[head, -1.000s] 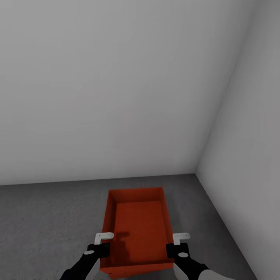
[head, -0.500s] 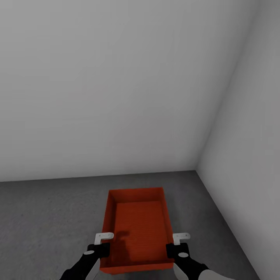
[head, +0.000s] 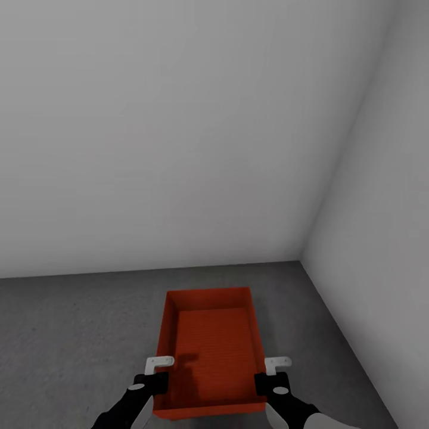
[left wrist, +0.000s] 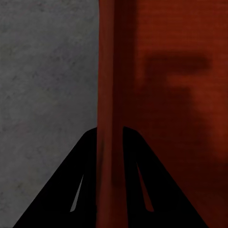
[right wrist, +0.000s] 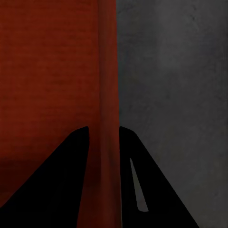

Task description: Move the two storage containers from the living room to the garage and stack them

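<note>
Fingers (left wrist: 88, 156) straddle container (head: 211, 348) walls; floor (head: 71, 333) open leftward.

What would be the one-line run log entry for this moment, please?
place: garage corner | left gripper: shut on container wall | right gripper: shut on opposite wall | storage container: lidless, above concrete floor

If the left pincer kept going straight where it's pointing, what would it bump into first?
It already straddles the side wall of the storage container, so the left pincer would probably slide down that wall and then meet the grey floor underneath. How far off the floor is stays unclear.
</note>
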Controlling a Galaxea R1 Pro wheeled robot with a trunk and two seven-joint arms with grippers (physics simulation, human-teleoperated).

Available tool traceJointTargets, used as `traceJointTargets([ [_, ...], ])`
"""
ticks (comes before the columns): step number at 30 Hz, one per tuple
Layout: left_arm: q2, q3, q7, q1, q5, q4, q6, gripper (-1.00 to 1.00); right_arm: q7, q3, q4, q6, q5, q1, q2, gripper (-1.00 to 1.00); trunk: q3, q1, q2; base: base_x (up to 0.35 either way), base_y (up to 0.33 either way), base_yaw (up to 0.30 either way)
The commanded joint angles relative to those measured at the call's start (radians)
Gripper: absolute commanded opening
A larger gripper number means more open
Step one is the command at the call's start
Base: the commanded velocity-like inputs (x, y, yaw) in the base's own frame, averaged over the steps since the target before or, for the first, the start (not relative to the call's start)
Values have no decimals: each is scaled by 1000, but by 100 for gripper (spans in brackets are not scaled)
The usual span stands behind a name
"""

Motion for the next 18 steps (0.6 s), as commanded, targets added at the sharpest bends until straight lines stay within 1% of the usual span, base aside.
traceJointTargets([
  [1, 10, -10, 5, -1, 6, -6, 5, -100, -4, 35, 9, 1, -24, 0, -4, -100, -1, 0, -1, 0, 0, 0],
  [18, 10, -10, 5, 0, 6, -6, 5, -100, -5, 36, 9, 1, -24, 0, -3, -100, -1, 0, -1, 0, 0, 0],
])
